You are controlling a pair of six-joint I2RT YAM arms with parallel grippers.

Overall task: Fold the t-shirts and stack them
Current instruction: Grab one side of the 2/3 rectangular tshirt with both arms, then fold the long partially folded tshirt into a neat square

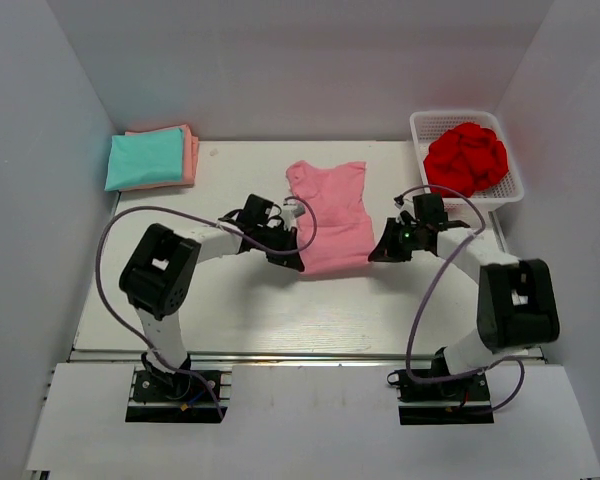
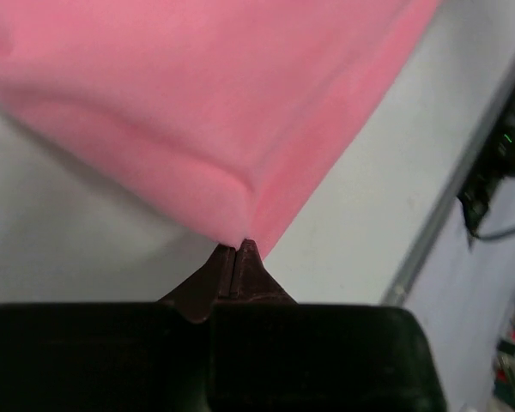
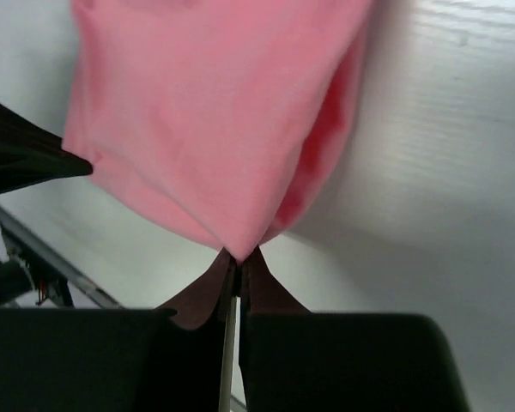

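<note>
Your left arm (image 1: 160, 270) and right arm (image 1: 515, 300) sit nearest, at 6 o'clock, both reaching in over the white worktop (image 1: 280, 310). The pink shirt (image 1: 330, 215) lies at the centre of the worktop. The basket (image 1: 417, 125) stands at 2 o'clock and holds bunched red cloth (image 1: 465, 158). At 10 o'clock, well apart from the pink one, the folded teal shirt (image 1: 145, 160) rests on the folded salmon shirt (image 1: 191, 155). Your left fingers (image 2: 236, 262) are pinching the pink shirt's 7 o'clock corner. Your right fingers (image 3: 240, 266) are pinching its 5 o'clock corner. In both wrist views you see cloth caught at the tips.
</note>
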